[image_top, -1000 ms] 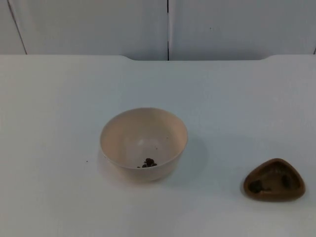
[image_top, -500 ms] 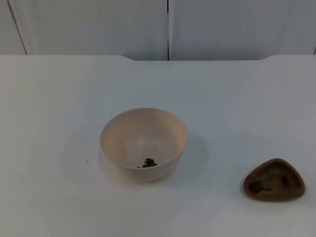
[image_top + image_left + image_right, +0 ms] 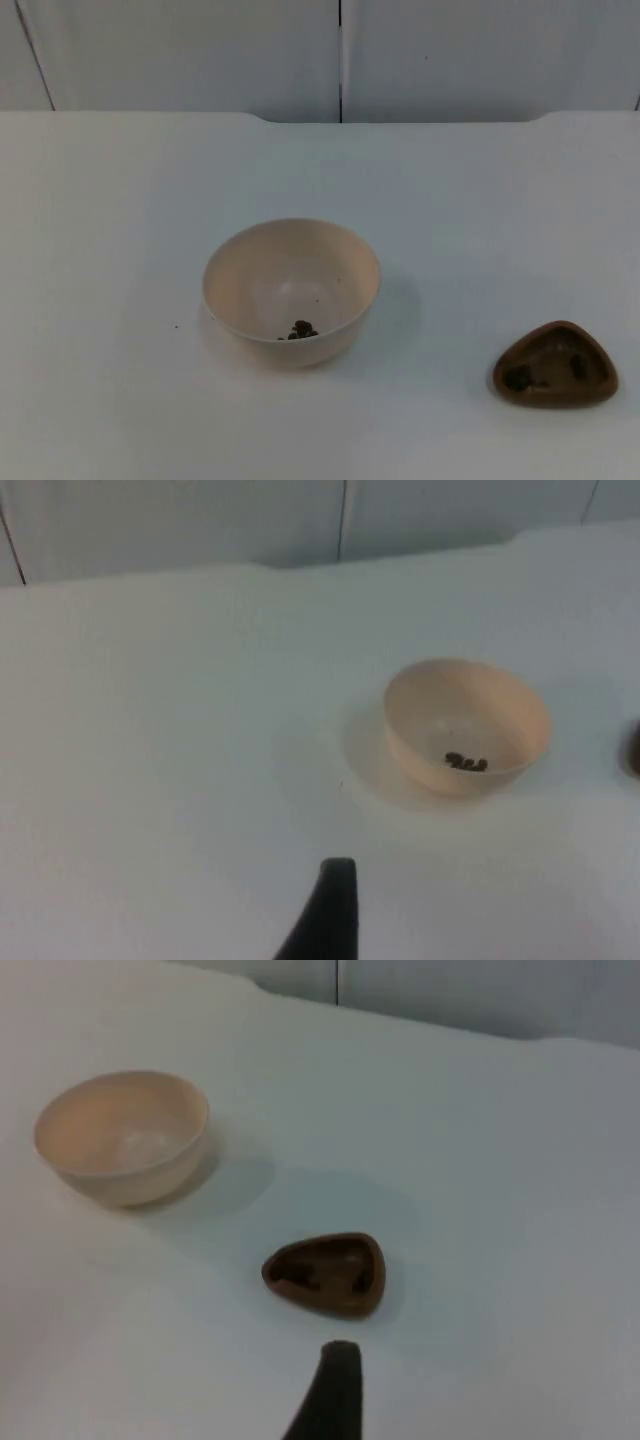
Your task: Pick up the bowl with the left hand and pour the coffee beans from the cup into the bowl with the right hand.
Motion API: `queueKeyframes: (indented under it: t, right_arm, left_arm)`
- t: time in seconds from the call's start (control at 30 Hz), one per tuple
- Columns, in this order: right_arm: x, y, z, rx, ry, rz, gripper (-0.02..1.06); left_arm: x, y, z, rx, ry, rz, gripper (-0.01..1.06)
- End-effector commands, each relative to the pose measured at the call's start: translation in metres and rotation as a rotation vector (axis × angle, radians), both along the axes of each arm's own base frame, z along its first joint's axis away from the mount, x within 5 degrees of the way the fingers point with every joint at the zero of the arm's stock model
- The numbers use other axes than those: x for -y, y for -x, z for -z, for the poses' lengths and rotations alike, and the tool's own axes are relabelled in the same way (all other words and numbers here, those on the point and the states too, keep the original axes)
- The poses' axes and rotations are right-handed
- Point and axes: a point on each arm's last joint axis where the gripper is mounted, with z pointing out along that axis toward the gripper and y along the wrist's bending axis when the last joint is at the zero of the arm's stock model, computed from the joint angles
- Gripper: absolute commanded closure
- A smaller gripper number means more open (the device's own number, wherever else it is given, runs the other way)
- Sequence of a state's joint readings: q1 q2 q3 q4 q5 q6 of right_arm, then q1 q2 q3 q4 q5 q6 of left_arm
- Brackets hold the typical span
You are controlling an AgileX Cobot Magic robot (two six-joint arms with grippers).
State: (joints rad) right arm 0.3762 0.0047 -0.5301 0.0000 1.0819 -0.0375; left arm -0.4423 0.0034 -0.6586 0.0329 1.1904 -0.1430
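- Bowl [image 3: 291, 290] is seen mid-table, upright, a few beans [image 3: 301, 330] inside.
- Cup [image 3: 555, 364], brown and three-cornered, is set well apart to the bowl's right.
- Left gripper [image 3: 328, 915] is held back from the bowl; right gripper [image 3: 332, 1392] is held well back from the cup. Neither touches anything; open or closed cannot be told.
- Bowl is judged light, rigid, smooth, possibly slippery: rim pinch advised.
- Cup is judged small, shallow: side grip advised.

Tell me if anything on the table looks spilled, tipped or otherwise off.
Nothing is spilled or tipped. The cream bowl stands upright with a few coffee beans inside. The one oddity: the "cup" is a shallow brown triangular dish, upright to the bowl's right, with dark lumps in it.
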Motion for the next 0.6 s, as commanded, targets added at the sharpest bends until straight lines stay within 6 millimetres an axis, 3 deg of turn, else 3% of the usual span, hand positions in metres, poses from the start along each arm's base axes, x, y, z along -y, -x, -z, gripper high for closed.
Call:
queueKeyframes:
  t: [0.0, 0.23, 0.33, 0.57]
  right_arm:
    - [0.0, 0.001, 0.002, -0.012, 0.002, 0.005, 0.3]
    - [-0.001, -0.001, 0.004, -0.008, 0.001, 0.005, 0.3]
    - [-0.001, -0.001, 0.004, -0.008, 0.001, 0.005, 0.3]
    - [-0.001, -0.001, 0.004, -0.008, 0.001, 0.005, 0.3]
  left_arm:
    - [0.001, -0.002, 0.005, -0.011, -0.018, -0.001, 0.24]
    - [0.005, -0.019, 0.032, -0.061, -0.078, -0.024, 0.24]
    - [0.007, -0.023, 0.027, 0.026, -0.067, -0.011, 0.24]
    - [0.008, -0.024, 0.034, 0.013, -0.146, 0.023, 0.24]
